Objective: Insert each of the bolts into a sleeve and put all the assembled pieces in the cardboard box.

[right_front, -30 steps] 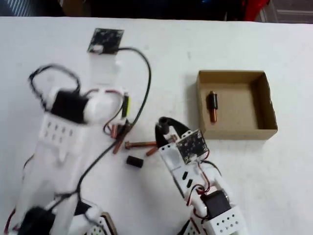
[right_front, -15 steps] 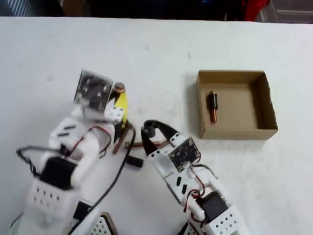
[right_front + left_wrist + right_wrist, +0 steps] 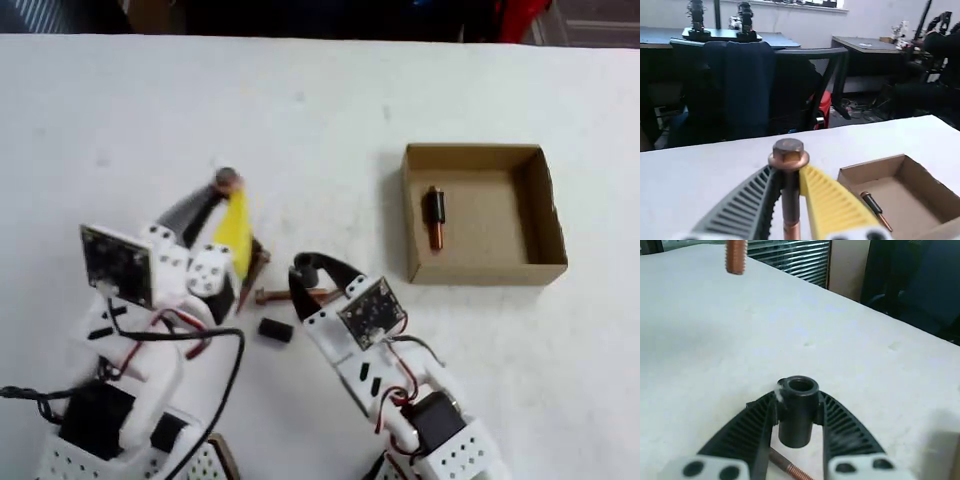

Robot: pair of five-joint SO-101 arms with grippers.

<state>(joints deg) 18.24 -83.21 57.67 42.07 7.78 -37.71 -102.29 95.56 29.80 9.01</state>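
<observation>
My left gripper (image 3: 789, 187) is shut on a copper bolt (image 3: 788, 153), held head up between the grey and yellow fingers. From above, that bolt's head (image 3: 227, 180) sits at the tip of the left gripper (image 3: 222, 205), left of centre. My right gripper (image 3: 797, 412) is shut on a black sleeve (image 3: 797, 410), upright with its bore open on top. In the high view the right gripper (image 3: 310, 272) is at centre, just right of the left one. A bolt's threaded tip (image 3: 735, 255) hangs above the table beyond the sleeve.
The cardboard box (image 3: 545, 215) stands at the right with one assembled piece (image 3: 435, 215) inside. Two loose bolts (image 3: 272, 296) and a loose black sleeve (image 3: 275, 330) lie between the arms. The far edge of the table is bare.
The left arm lifted a bolt off the table and swung back toward its base, tilting the gripper up. The right gripper shifted left with the sleeve.
</observation>
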